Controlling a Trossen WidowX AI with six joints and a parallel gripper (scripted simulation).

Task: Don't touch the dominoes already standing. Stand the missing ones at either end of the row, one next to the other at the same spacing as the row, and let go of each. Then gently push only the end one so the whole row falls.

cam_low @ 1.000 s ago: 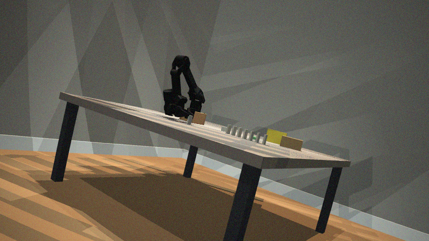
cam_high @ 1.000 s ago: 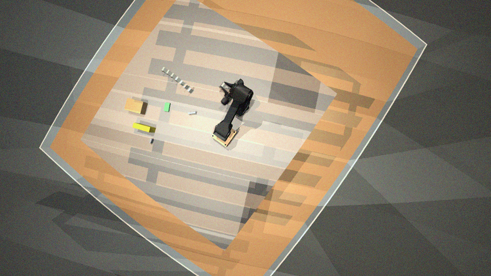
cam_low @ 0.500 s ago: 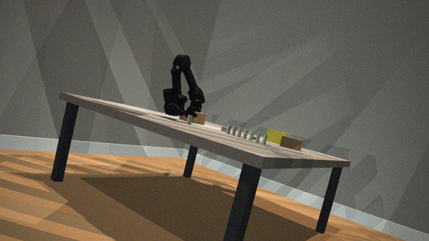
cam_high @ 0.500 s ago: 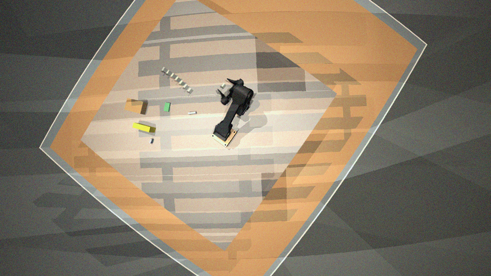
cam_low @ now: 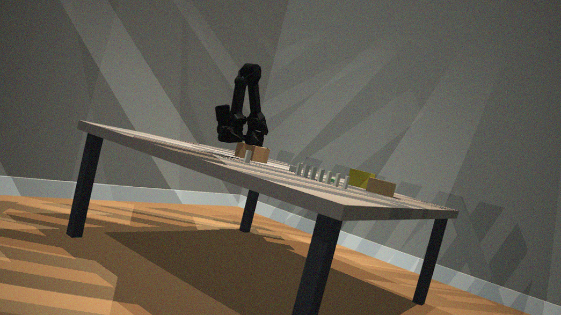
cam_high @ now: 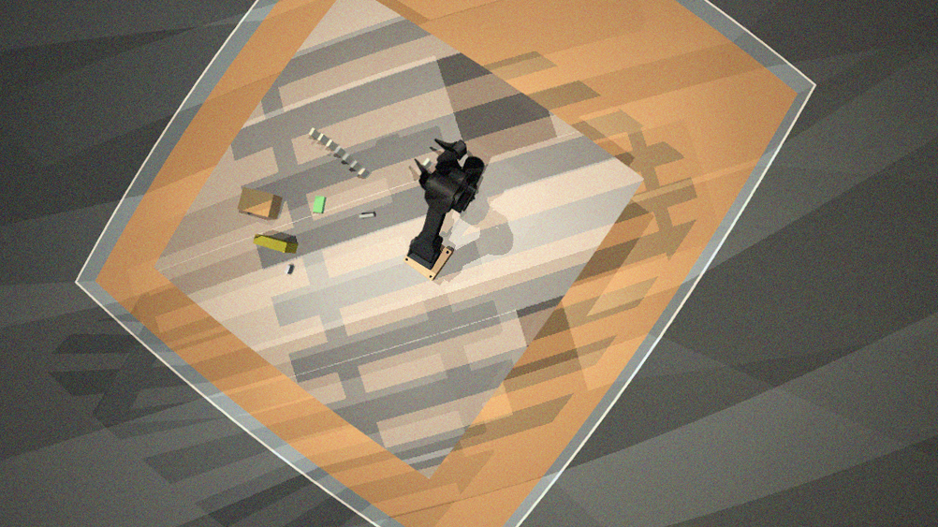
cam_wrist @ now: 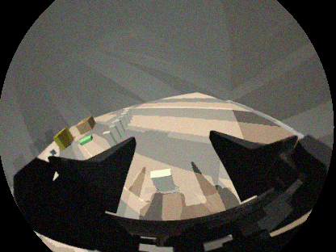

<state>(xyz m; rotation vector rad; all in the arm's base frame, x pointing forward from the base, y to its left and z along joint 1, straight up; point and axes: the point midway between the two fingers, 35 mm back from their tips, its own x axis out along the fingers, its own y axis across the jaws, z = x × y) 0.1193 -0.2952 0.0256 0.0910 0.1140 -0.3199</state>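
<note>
A row of several pale dominoes stands upright on the table. A single pale domino stands upright on the table, well away from the row, to its right in the top view. My gripper is open and empty. In the wrist view its fingers are spread wide to either side of that single domino, with visible gaps and no contact. Another domino lies flat between the row and the arm's base.
A green block lies near the row. A brown box and a yellow block stand farther left. A small dark grey piece lies by the yellow block.
</note>
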